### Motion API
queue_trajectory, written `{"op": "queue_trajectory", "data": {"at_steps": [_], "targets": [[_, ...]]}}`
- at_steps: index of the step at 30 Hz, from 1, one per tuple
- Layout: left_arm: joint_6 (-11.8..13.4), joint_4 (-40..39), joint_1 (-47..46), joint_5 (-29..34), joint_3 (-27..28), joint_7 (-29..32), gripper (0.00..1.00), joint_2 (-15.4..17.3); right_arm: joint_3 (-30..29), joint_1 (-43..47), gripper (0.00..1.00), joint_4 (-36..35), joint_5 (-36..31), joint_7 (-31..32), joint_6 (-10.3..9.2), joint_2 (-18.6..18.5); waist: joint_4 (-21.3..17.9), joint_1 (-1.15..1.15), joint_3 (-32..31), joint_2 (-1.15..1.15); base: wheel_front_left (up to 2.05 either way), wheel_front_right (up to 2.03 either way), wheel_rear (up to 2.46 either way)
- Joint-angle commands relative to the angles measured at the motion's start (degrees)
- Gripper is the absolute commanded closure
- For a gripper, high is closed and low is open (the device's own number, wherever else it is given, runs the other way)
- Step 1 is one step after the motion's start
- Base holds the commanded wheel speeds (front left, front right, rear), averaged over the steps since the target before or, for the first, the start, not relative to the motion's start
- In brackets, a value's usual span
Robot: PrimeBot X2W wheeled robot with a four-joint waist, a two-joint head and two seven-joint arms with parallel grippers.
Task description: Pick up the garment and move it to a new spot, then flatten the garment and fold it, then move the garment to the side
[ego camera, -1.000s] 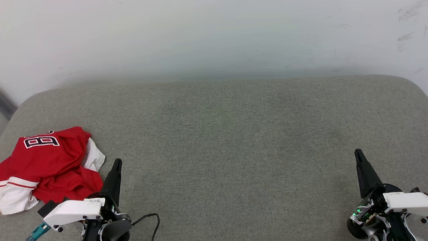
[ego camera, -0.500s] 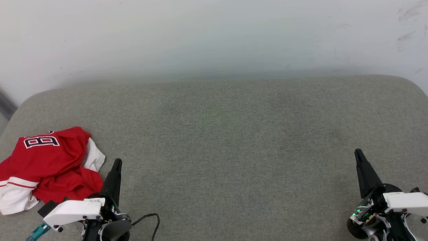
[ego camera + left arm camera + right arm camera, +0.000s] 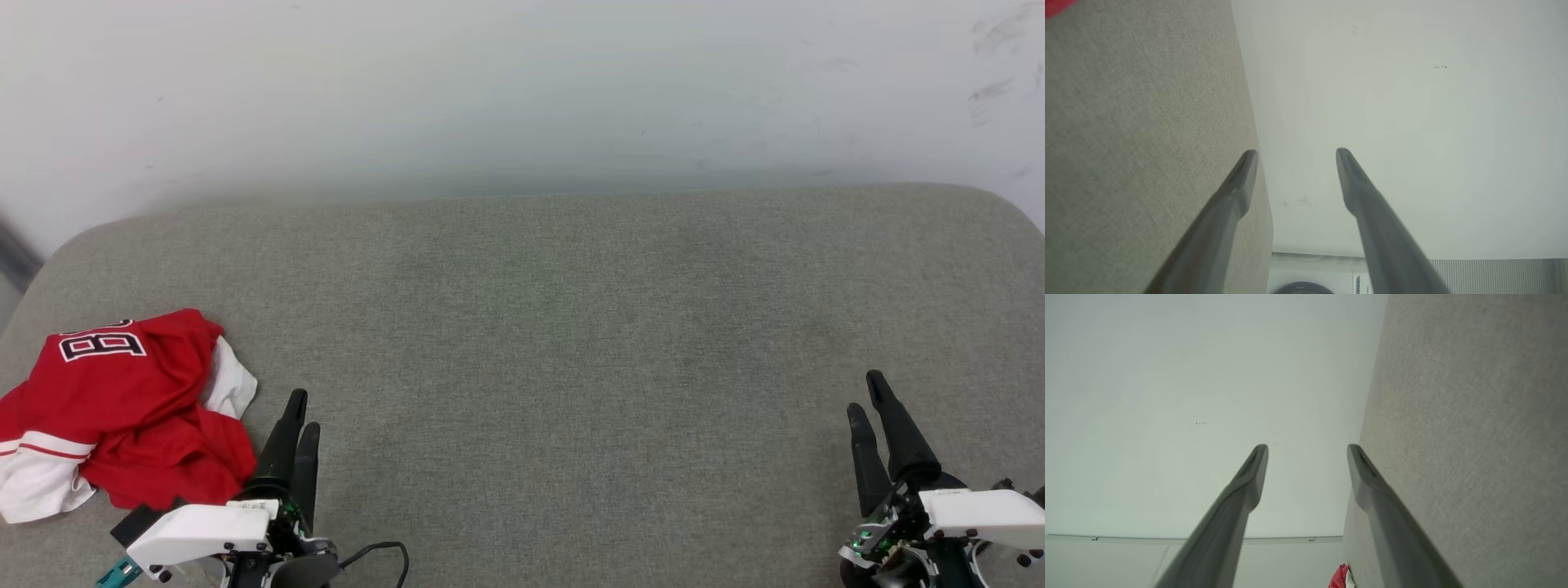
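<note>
The garment (image 3: pixel 122 408) lies crumpled at the near left of the grey fabric surface (image 3: pixel 571 327). It is red with white, red-striped sleeve ends, and a black white-outlined letter faces up. My left gripper (image 3: pixel 304 415) stands open just right of the garment, apart from it and holding nothing. In the left wrist view the left gripper (image 3: pixel 1296 152) shows a wide gap, with a sliver of the garment (image 3: pixel 1057 5) at the top left corner. At the near right my right gripper (image 3: pixel 864 394) is open and holds nothing. The right gripper (image 3: pixel 1307 447) shows spread fingers, with the garment (image 3: pixel 1340 577) far off.
A white wall (image 3: pixel 522 90) rises behind the grey surface, whose rounded back corners show at left and right. A black cable (image 3: pixel 384 555) loops beside the left wrist. A white appliance with a round door (image 3: pixel 1306 281) shows in the left wrist view.
Both grippers were shut with their fingers together and now stand open. Both have slid slightly toward the near edge. The garment has not moved.
</note>
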Motion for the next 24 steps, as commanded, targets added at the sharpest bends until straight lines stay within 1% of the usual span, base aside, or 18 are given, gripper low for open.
{"op": "queue_trajectory", "data": {"at_steps": [1,5,9,10,14,24], "targets": [[0.0,-1.8,-1.3,0.6,-0.6,-0.7,0.0,0.2,0.5,-0.7,0.0,-1.8,-0.5,-0.6,0.08,-0.1,0.0,0.0,0.0,0.0,0.0,0.0,0.0],[0.0,-3.2,-1.4,2.0,-1.7,-1.8,0.0,0.5,1.1,-0.5,0.0,-3.1,-2.0,-1.7,0.09,-0.3,0.2,0.0,-0.1,0.0,0.0,0.0,0.0],[0.0,-4.6,-1.5,5.3,-2.5,-2.9,0.0,0.8,1.3,-0.3,0.0,-4.1,-5.8,-2.7,0.09,-0.6,0.3,0.0,-0.2,0.0,0.0,0.0,0.0],[0.0,-5.3,-1.5,8.1,-2.9,-3.4,0.0,1.1,1.3,-0.1,0.0,-4.6,-8.4,-3.2,0.09,-0.6,0.3,0.0,-0.3,0.0,0.0,0.0,0.0],[0.0,-6.5,-1.6,14.8,-3.7,-4.3,0.0,1.2,1.5,0.1,0.0,-5.7,-14.9,-4.2,0.09,-0.7,0.4,0.0,-0.4,0.0,0.0,0.0,0.0],[0.0,-8.5,-1.2,31.1,-4.7,-6.6,0.0,1.4,2.5,0.2,0.0,-8.3,-33.9,-5.9,0.1,-1.2,0.5,0.0,-0.5,0.0,0.0,0.0,0.0]]}}
